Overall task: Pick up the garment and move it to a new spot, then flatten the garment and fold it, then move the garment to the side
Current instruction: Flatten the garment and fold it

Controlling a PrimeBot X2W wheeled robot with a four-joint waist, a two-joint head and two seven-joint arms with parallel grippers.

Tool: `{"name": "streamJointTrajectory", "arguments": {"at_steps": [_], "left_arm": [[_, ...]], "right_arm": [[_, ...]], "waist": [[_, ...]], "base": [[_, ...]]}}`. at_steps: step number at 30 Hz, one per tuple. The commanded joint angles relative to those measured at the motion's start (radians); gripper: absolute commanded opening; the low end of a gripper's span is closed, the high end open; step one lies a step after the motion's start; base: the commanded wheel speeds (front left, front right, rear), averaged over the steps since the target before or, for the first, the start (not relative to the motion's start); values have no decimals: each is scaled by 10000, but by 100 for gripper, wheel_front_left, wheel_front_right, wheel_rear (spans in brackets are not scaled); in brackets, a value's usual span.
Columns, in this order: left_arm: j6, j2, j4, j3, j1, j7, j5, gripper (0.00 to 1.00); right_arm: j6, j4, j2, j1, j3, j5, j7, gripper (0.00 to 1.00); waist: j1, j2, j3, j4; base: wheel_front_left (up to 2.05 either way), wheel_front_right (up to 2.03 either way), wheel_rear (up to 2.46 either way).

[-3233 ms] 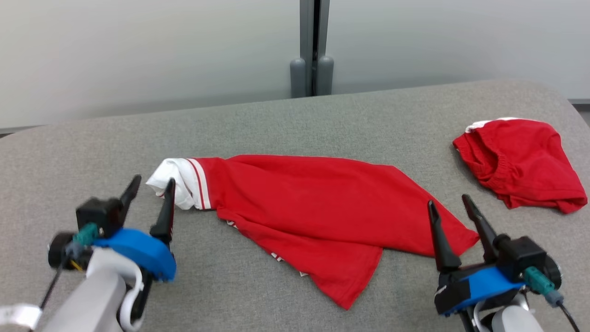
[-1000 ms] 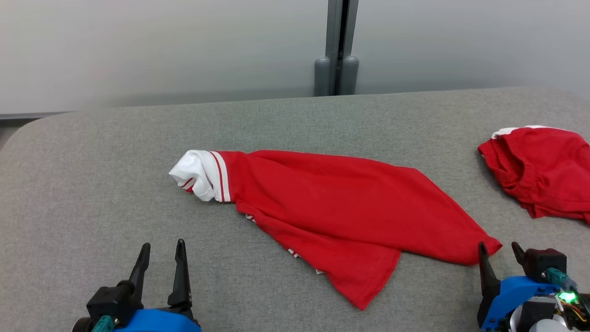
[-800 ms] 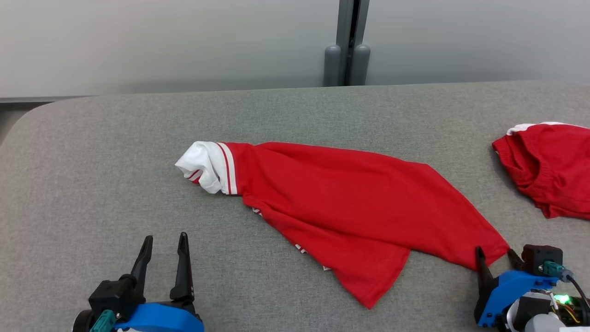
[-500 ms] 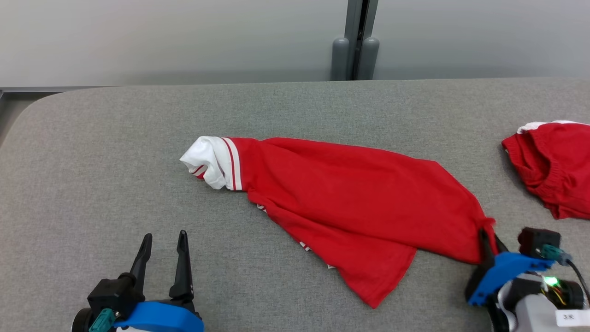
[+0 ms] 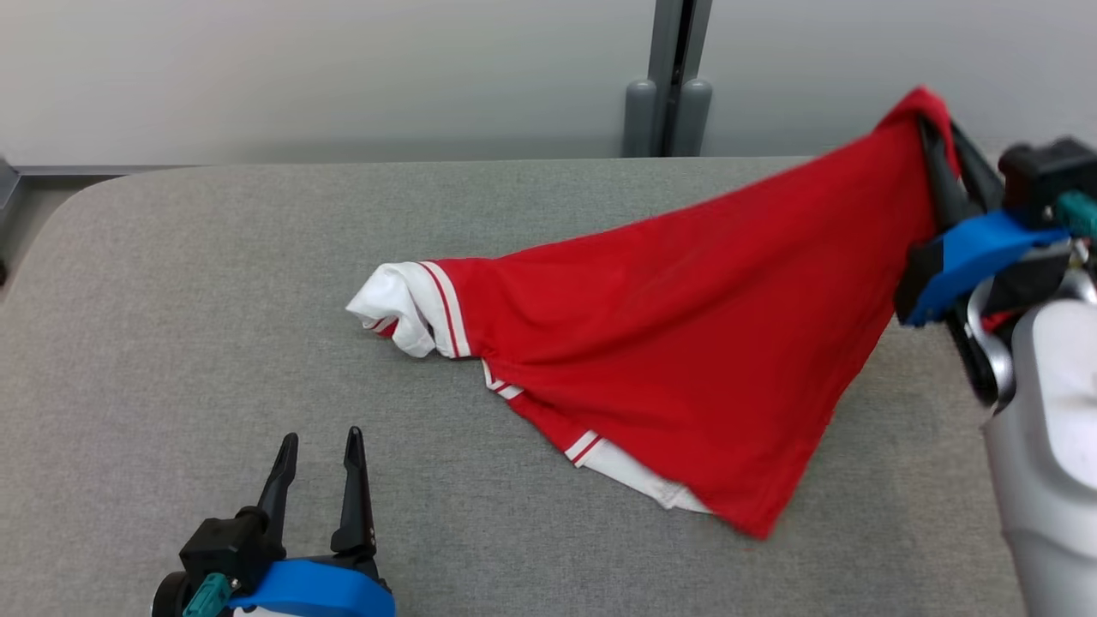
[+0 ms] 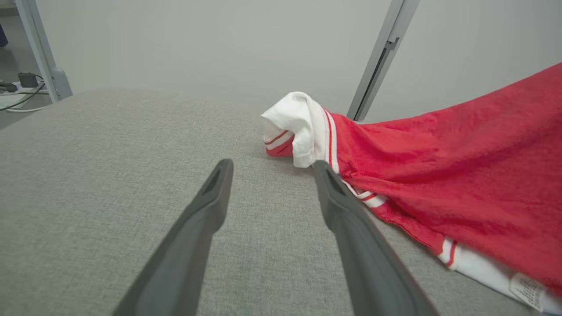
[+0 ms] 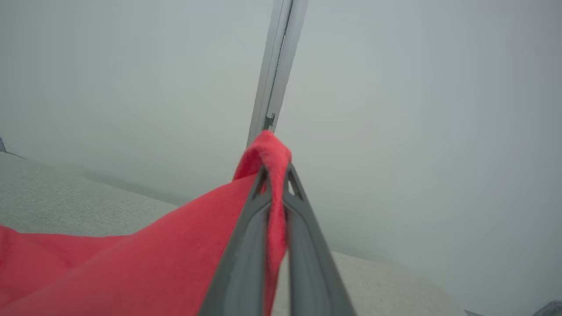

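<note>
likely picking up: right gripper point(image 5: 937, 128) at two o'clock is clenching the garment point(image 5: 686, 343) by a corner, aloft; left gripper point(image 5: 321, 435) at seven o'clock is gaping empty. next, probably letting the corner go.

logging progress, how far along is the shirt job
Done: right hand is shut on a corner of the red shirt. In hand: that corner hangs raised, the white sleeve rests on the grey table. To do: moving, flattening, folding, setting aside; left hand is open.
</note>
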Motion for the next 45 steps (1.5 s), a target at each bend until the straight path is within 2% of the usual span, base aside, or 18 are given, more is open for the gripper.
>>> {"name": "streamJointTrajectory", "arguments": {"at_steps": [1, 4, 7, 12, 16, 17, 18, 25, 35, 41, 45], "left_arm": [[-30, -59, -3, 12, -170, -45, 73, 100], [-140, -133, 46, -33, -221, -45, 169, 100], [-279, -287, 147, -137, -383, -45, 265, 100], [-528, -549, 342, -379, -676, -43, 456, 100], [-714, -740, 474, -472, -858, -42, 598, 100], [-742, -775, 498, -486, -886, -44, 630, 100], [-792, -806, 525, -497, -896, -42, 673, 100], [-915, -1003, 686, -425, -975, -37, 836, 100], [-996, -955, 569, -86, -950, -37, 1010, 100], [-1037, -988, 623, -5, -799, -37, 975, 100], [-1014, -934, 640, 59, -721, -37, 1019, 100]], "right_arm": [[1, -70, -146, -250, 182, -54, 141, 0], [0, 101, -747, -977, 755, -113, 515, 0], [0, 773, -1269, -1748, 931, -258, 739, 0], [0, 2103, -2176, -2887, 734, -767, 768, 0], [0, 2893, -2551, -3480, 311, -1427, 530, 0], [0, 3067, -2589, -3561, 160, -1637, 433, 31], [0, 3245, -2581, -3597, 28, -1815, 328, 100], [0, 4347, -1959, -3553, -529, -2543, -671, 100], [0, 5317, -867, -3109, 228, -1602, -2247, 100], [-1, 4885, -275, -1847, 252, -556, -2643, 100], [-1, 3801, 108, -496, -3, -71, -2681, 100]], "waist": [[0, 0, 61, 81], [0, 0, 194, 314], [0, 0, 391, 676], [0, 0, 777, 1487], [0, 0, 1110, 1985], [0, 0, 1178, 2084], [0, 0, 1238, 2168], [0, 0, 1335, 2242], [0, 0, 940, 1232], [0, 0, 462, 563], [0, 0, 224, 198]], "base": [[0, 0, 0], [0, 0, 0], [0, 0, 0], [0, 0, 0], [0, 0, 0], [0, 0, 0], [0, 0, 0], [0, 0, 0], [0, 0, 0], [0, 0, 0], [0, 0, 0]]}}
